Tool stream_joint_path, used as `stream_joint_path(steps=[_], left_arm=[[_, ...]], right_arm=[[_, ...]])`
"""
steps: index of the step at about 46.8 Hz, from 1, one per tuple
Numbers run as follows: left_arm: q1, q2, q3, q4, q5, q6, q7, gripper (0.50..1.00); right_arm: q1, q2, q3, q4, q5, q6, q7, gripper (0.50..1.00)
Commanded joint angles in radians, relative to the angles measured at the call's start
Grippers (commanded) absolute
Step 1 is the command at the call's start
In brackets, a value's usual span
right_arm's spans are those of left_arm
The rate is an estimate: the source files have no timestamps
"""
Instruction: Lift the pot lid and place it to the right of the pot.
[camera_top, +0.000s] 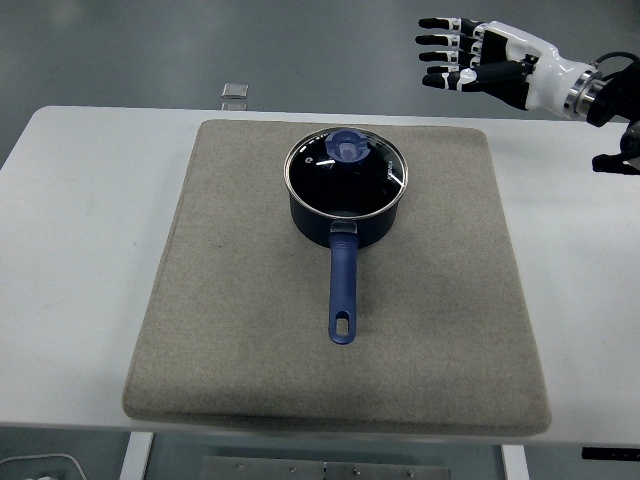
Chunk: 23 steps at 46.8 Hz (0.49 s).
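Observation:
A dark blue pot (345, 222) stands on the grey mat (240, 330), its long blue handle (343, 290) pointing toward me. A glass lid (380, 176) with a blue knob (348, 146) rests on the pot. My right hand (455, 63) hovers high at the upper right, beyond the mat's far right corner, fingers spread and pointing left, holding nothing. It is well apart from the lid. The left arm does not show.
The white table (70, 250) carries the mat. A small clear square object (235, 93) lies beyond the table's far edge at upper left. Bare mat lies to the right of the pot.

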Motion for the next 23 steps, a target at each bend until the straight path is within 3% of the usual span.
stream_joint_path(steps=[1,23], left_arm=[[0.0,0.0,0.0,-0.001,-0.001,0.0,0.0,1.0],[0.0,0.0,0.0,0.0,-0.001,0.0,0.0,1.0]], right_arm=[[0.013,0.002,-0.002,0.007,-0.084,0.004,0.009,0.921],[0.125,0.025,-0.094,0.104,-0.474,0.004,0.023,0.919]])
